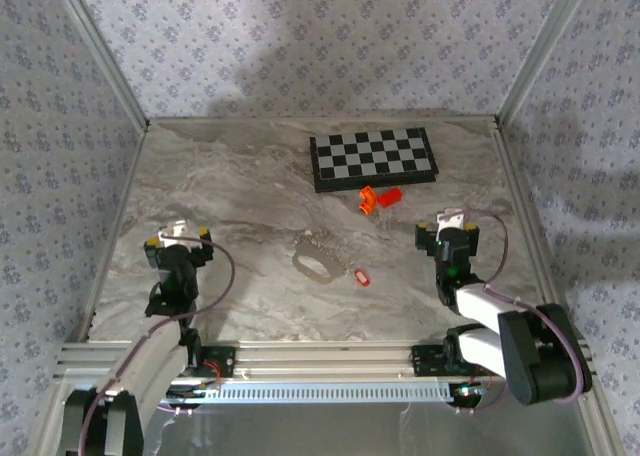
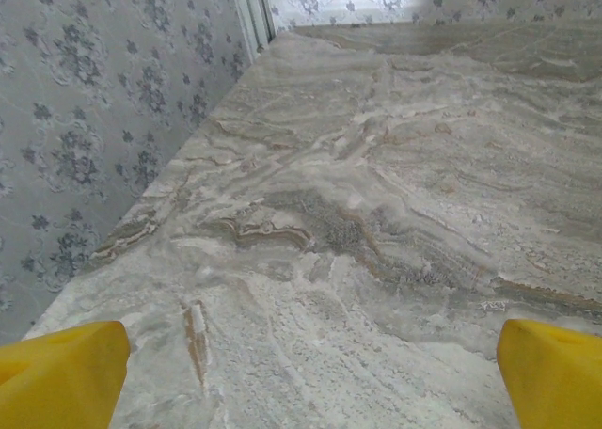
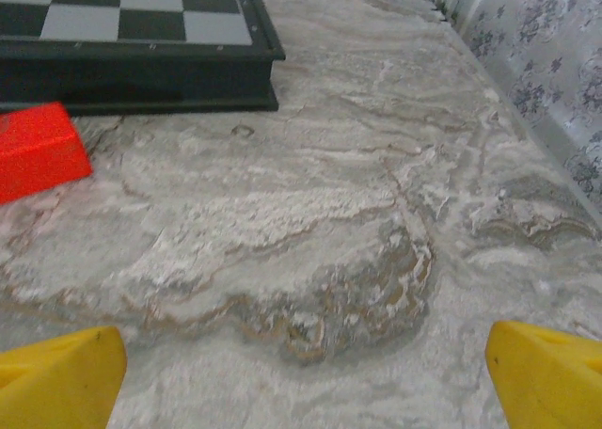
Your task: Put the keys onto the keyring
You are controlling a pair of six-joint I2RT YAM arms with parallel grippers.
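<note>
Left pincer (image 1: 178,236) wide open over the bare marbled tabletop (image 1: 240,176), yellow pads (image 2: 61,377) well apart, nothing between them. Right pincer (image 1: 447,224) also open, empty. Pale, semi-clear oval keyring (image 1: 313,259) lies flat mid-tabletop between the arms; its chain is too small to resolve. Red-tagged key (image 1: 362,277) lies near its right, apart from it (metal blade hard to make out). Chessboard (image 1: 372,158) at far side, flat with dark rim; orange plastic pieces (image 1: 381,198) just before it, one cut off in the right wrist view.
</note>
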